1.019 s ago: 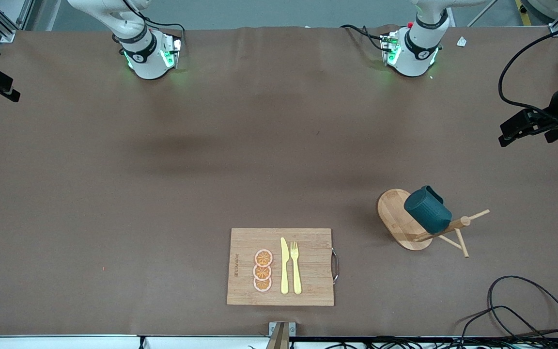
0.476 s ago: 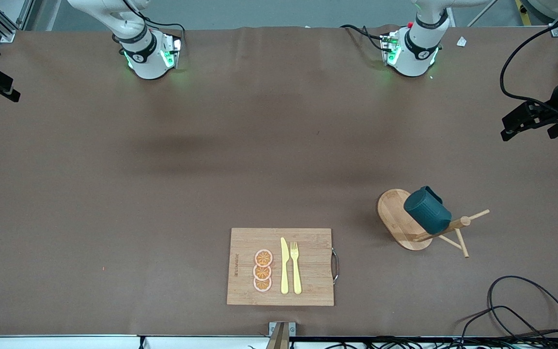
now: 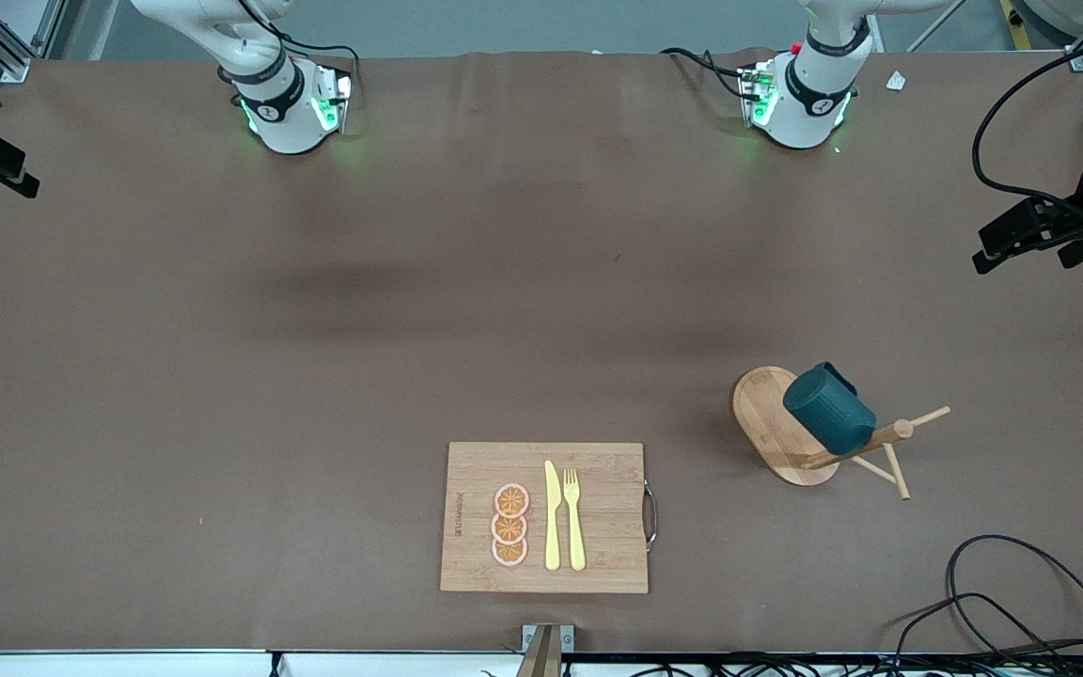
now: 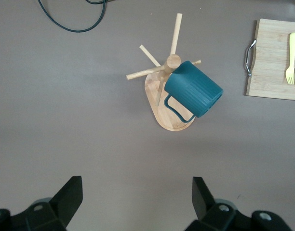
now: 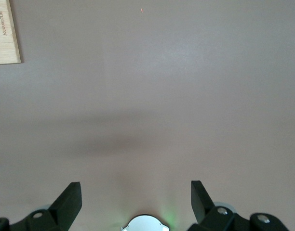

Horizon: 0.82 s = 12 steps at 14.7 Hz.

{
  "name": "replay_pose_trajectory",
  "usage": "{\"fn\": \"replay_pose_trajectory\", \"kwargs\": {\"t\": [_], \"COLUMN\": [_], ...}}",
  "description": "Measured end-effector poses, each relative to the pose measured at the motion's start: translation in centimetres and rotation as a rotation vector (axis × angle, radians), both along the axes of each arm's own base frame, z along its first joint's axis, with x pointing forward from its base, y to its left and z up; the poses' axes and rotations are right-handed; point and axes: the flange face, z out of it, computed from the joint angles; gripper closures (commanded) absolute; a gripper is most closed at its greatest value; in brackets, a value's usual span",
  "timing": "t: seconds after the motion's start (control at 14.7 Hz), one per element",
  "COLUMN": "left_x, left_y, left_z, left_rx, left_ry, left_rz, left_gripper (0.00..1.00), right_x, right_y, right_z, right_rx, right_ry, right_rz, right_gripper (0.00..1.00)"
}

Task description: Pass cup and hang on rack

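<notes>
The dark teal cup sits with its open mouth over a peg of the light wooden rack, tilted, with nothing gripping it. In the left wrist view the cup and the rack are seen from above. My left gripper is open and empty, high over the table at the left arm's end, well apart from the rack; it also shows in its wrist view. My right gripper is open and empty, waiting high over the table by its own base.
A wooden cutting board with orange slices, a yellow knife and a yellow fork lies near the table's front edge; it also shows in the left wrist view. A black cable loops on the table nearer to the front camera than the rack.
My left gripper has drifted a little farther away from the rack, toward the left arm's end of the table. The cup, the rack and the right arm have not moved.
</notes>
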Motion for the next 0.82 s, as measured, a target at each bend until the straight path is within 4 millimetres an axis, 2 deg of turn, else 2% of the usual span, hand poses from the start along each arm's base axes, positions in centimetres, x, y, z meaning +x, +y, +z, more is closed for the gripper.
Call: {"fn": "replay_pose_trajectory", "kwargs": {"t": [0.82], "left_x": [0.24], "left_y": [-0.54], "left_z": [-0.01], "left_rx": [0.015], "left_ry": [-0.017], "left_rz": [-0.047], "left_gripper": [0.0], "right_x": [0.0], "right_y": [0.0], "right_z": [0.0], "right_rx": [0.0], "right_ry": [0.0], "right_rz": [0.0], "right_gripper": [0.0]}}
